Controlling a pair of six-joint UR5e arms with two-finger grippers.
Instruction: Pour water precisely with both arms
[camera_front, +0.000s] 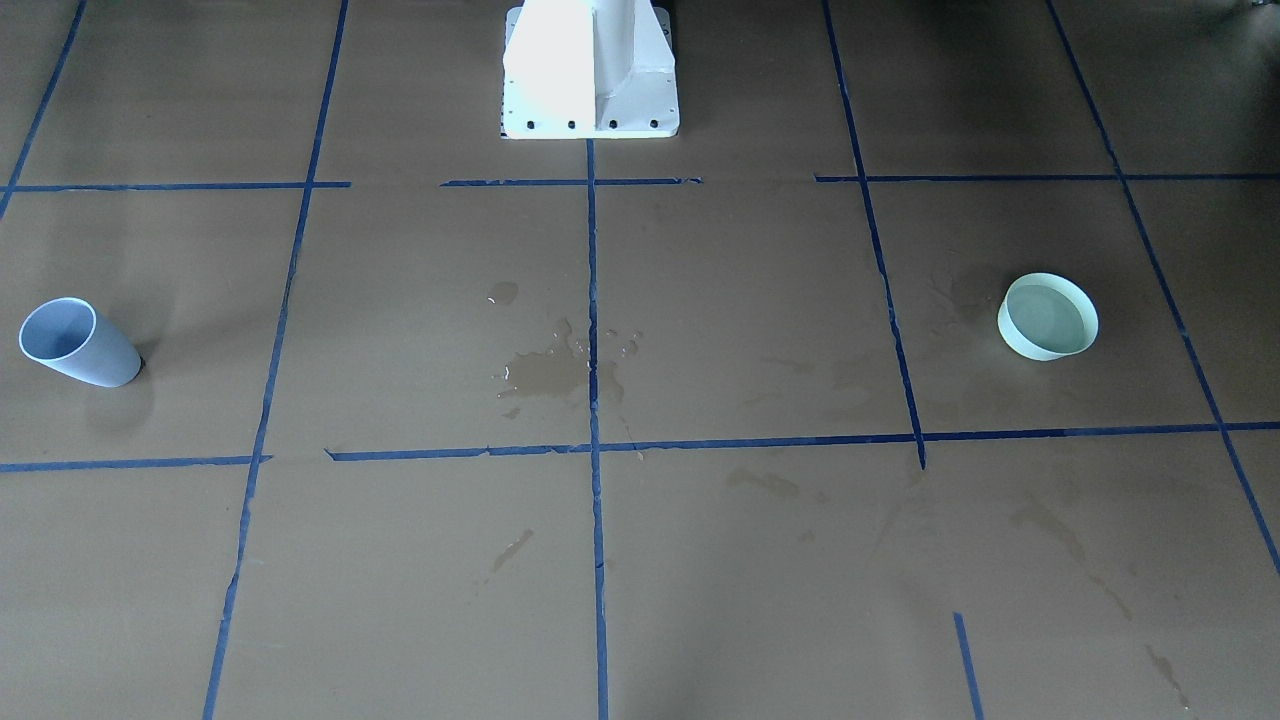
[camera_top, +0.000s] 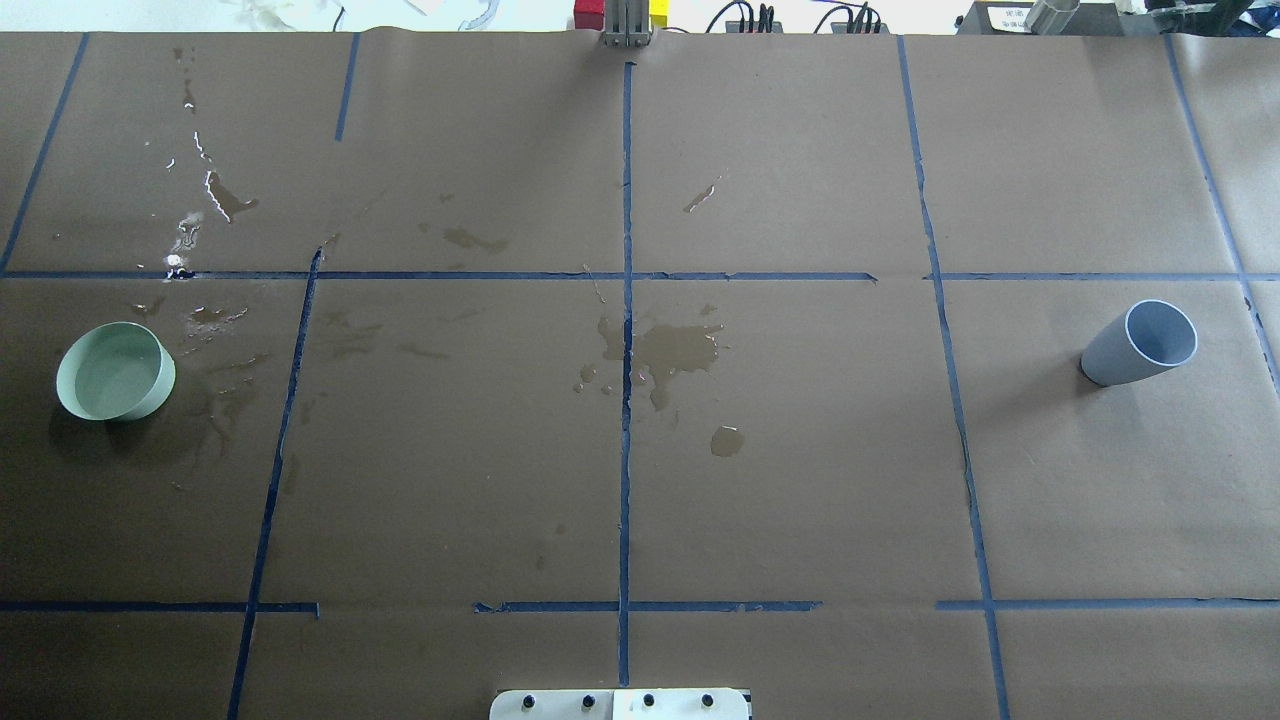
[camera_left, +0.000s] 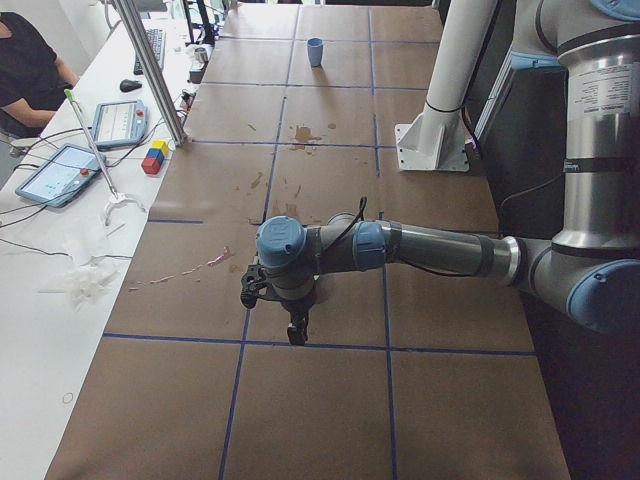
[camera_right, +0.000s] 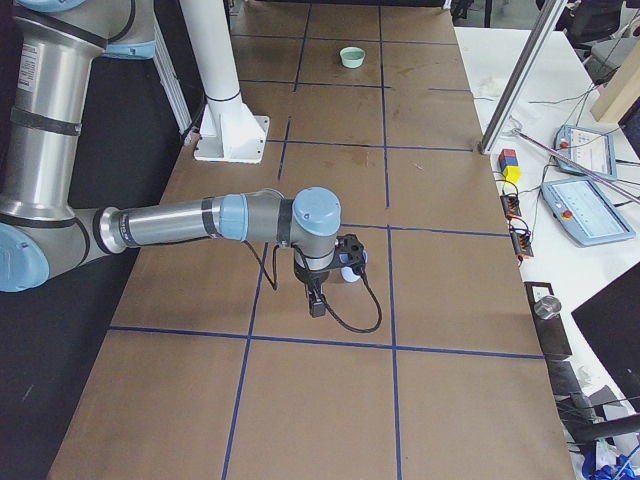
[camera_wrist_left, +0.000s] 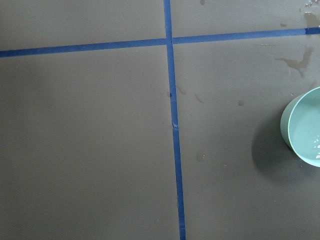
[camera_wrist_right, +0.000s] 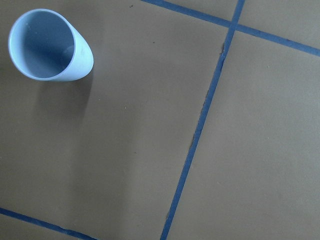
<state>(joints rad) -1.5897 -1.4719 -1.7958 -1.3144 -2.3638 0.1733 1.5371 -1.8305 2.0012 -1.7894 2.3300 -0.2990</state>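
Observation:
A pale green bowl stands at the table's left in the overhead view, with a faint sheen of water inside it in the left wrist view. A light blue cup stands at the right. Both arms show only in the side views. The left arm's gripper hangs over the paper and points down; the bowl is hidden behind its wrist there. The right arm's gripper hangs just in front of the cup. Both grippers are open. No fingers show in the wrist views.
Spilled water lies as a puddle at the table's middle, with more wet streaks beyond the bowl. The white pedestal stands at the robot's side. Tablets, coloured blocks and a seated person are on the operators' side.

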